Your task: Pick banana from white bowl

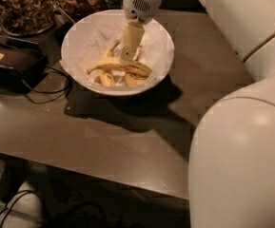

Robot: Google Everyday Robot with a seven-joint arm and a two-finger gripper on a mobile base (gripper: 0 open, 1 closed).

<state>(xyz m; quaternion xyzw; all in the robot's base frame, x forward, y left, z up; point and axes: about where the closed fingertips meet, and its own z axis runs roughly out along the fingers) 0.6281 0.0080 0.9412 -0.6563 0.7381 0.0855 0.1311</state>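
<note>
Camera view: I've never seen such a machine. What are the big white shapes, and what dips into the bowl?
The white shapes are a robot's arm, seen by one camera looking down on a brown table. The arm ends in a hand, which reaches into the white bowl, down at the bananas. Its job is to lift out the longest banana. Whether it holds it, I cannot tell. At the back stand jars of nuts; on the left lies a black box with cables.
</note>
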